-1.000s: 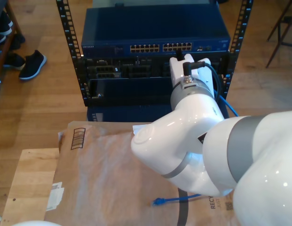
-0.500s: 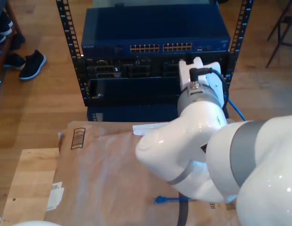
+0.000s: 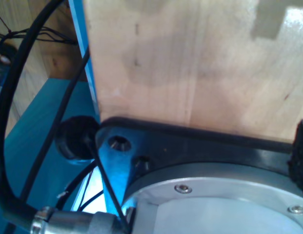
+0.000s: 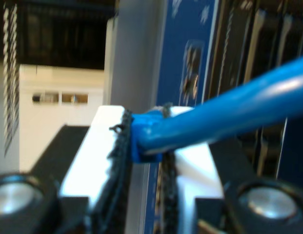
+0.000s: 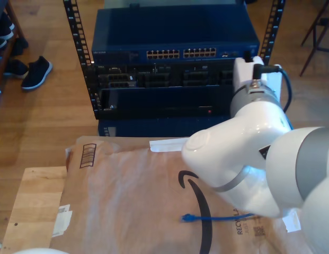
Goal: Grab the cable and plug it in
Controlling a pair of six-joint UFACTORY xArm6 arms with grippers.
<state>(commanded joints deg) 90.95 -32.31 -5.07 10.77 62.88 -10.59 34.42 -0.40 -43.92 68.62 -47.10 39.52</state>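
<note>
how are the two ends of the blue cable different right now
One end of the cable is clamped between my second gripper's pads, raised in front of the blue rack gear. The other end lies loose on the brown paper, touching no gripper. The held end's plug is hidden by the pads; the loose end's plug is in plain sight. Both are the same bright blue.

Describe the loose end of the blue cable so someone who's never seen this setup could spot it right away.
Start at the brown paper packaging spread over the table in front of the equipment rack. Near its printed black curved arrow, the cable runs out from under the white arm. Its free plug is the small bright blue thing lying there.
</note>
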